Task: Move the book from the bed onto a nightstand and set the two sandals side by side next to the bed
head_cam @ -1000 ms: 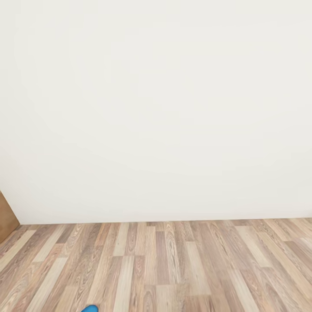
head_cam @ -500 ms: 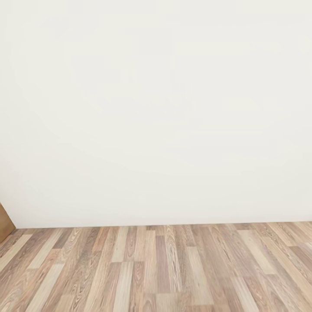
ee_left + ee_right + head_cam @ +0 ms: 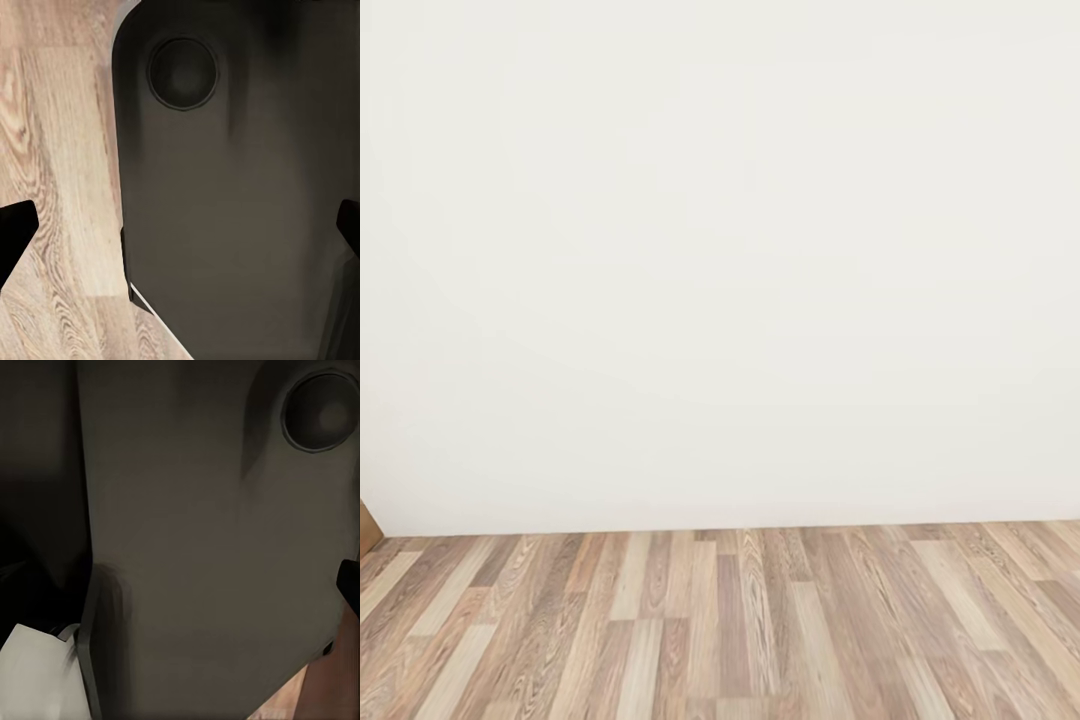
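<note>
Beside the robot's dark body (image 3: 225, 195), the left gripper (image 3: 180, 225) hangs spread above plank floor (image 3: 60, 150).

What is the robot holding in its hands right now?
Nothing, it seems. In the left wrist view the end effector fingertips stand wide apart with nothing between them. The right end effector's state cannot be told.

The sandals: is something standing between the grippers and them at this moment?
That cannot be judged from these pictures. The head view faces a white wall above a wood-plank floor, with a sliver of brown panel at the edge. The left wrist view looks onto a dark grey body of the robot beside floor planks.
</note>
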You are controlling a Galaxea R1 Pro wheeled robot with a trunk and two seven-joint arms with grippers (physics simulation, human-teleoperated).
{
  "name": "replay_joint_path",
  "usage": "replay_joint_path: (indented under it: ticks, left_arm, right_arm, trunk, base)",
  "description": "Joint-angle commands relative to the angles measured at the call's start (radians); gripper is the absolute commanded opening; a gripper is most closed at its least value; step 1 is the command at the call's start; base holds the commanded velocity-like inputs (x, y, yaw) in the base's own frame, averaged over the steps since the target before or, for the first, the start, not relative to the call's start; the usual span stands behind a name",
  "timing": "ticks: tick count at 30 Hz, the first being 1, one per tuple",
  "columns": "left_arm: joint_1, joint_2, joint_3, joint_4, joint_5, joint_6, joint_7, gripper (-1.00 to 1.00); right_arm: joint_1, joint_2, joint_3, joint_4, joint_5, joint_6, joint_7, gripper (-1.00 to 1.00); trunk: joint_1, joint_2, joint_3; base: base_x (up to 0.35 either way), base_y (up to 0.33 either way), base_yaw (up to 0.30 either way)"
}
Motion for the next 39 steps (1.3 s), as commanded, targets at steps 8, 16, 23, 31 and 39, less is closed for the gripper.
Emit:
replay_joint_path:
  ticks: [8,16,23,31,39]
  left_arm:
    - [-0.001,0.0,0.0,0.001,0.0,-0.005,0.0,1.0]
    - [-0.001,0.0,0.0,0.001,0.0,-0.005,0.0,1.0]
    - [-0.001,0.0,0.0,0.001,0.0,-0.006,0.0,1.0]
    - [-0.001,0.0,0.0,0.001,0.0,-0.006,0.0,1.0]
    - [-0.001,0.0,0.0,0.001,0.0,-0.007,0.0,1.0]
  right_arm:
    - [0.0,0.0,0.0,-0.001,0.001,-0.001,0.001,1.0]
    - [0.0,0.0,0.0,-0.001,0.001,-0.001,0.001,1.0]
    - [0.0,0.0,0.0,-0.001,0.001,-0.001,0.001,1.0]
    - [0.0,0.0,0.0,-0.001,0.002,-0.001,0.001,1.0]
    - [0.0,0.0,0.0,-0.001,0.002,-0.001,0.001,1.0]
  trunk:
    - [0.0,0.0,-0.001]
    - [0.0,0.0,-0.001]
    - [0.0,0.0,-0.001]
    - [0.0,0.0,-0.001]
    - [0.0,0.0,-0.001]
  base:
    - [0.145,-0.01,0.0]
    - [0.144,-0.002,0.0]
    - [0.154,-0.001,0.0]
    - [0.145,0.0,0.0]
    - [0.133,0.0,0.0]
